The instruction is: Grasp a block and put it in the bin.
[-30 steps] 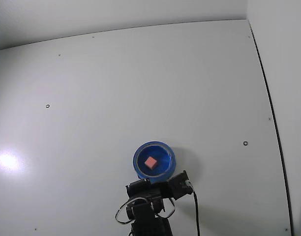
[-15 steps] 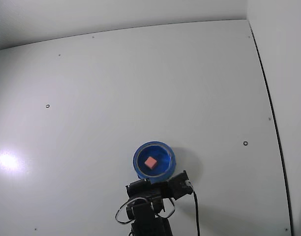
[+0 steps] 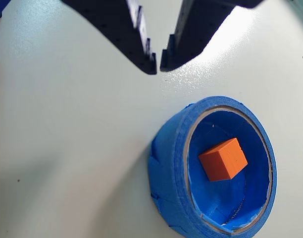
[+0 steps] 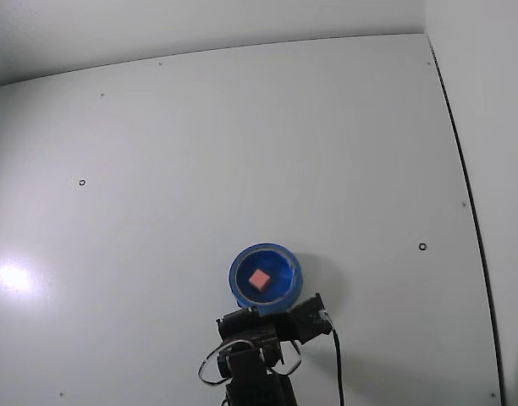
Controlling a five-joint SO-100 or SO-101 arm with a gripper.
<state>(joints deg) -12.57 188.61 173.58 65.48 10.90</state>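
Nothing's really moved since the earlier frames, everything sits the same. Block (image 3: pixel 223 159) is already lying inside the bin (image 3: pixel 167 163), resting on its floor, so the task looks basically done. Claw (image 3: pixel 158 67) hangs over bare table (image 3: pixel 67 124) just beside the bin's rim, tips almost together and holding nothing. Arm's folded low at the bottom edge of the fixed view.

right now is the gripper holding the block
No, in the wrist view the gripper is nearly shut on nothing while the block lies inside the bin.
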